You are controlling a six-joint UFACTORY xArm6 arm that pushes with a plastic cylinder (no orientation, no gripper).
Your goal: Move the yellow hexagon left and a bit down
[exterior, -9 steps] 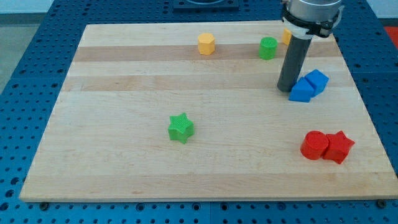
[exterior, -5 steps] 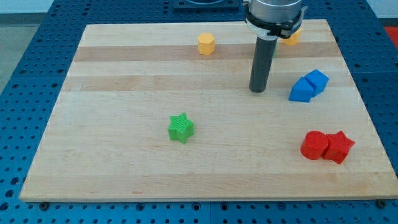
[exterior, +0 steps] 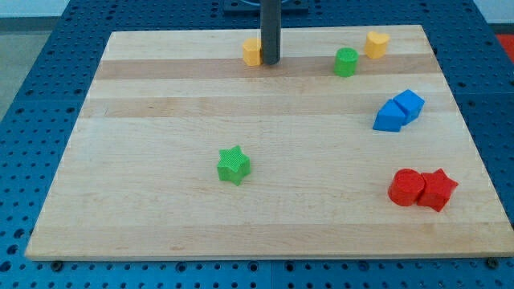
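Wooden board (exterior: 161,104) on blue pegboard fills our view. We see my tip (exterior: 271,62), a bare rod with nothing to spread or pinch, touching the right side of the yellow hexagon (exterior: 252,51) near the view's top. A green cylinder (exterior: 346,62) stands well right.

A straight, dark grey rod of round section, smooth and unmarked, with a faint pale sheen down one side. My tip (exterior: 270,63) is its plain blunt end, cut flat, the same dark grey.
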